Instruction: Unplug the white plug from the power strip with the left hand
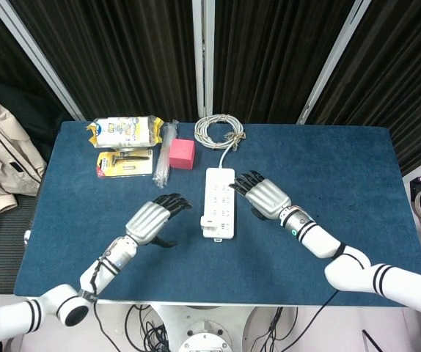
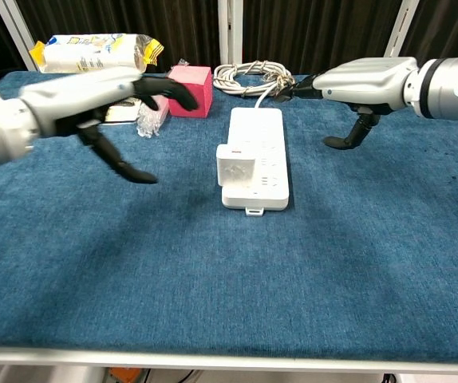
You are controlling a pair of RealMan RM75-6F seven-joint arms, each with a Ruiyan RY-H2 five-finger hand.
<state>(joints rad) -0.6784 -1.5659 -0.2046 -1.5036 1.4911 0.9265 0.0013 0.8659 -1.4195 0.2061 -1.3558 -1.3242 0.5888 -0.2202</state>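
Note:
A white power strip (image 1: 220, 202) (image 2: 258, 156) lies in the middle of the blue table, its cord coiled (image 1: 220, 130) (image 2: 254, 76) at the far edge. A white plug (image 1: 207, 221) (image 2: 236, 167) sits in the strip's near left socket. My left hand (image 1: 150, 219) (image 2: 93, 97) hovers open just left of the strip, fingers spread toward the plug, not touching it. My right hand (image 1: 263, 196) (image 2: 365, 83) hovers open at the strip's right side, fingertips over its far end.
At the back left lie a pink box (image 1: 182, 154) (image 2: 189, 90), a clear plastic sleeve (image 1: 164, 163), a yellow-edged packet (image 1: 125, 131) (image 2: 93, 52) and a carded razor (image 1: 125, 163). The table's front edge (image 2: 229, 357) runs close below.

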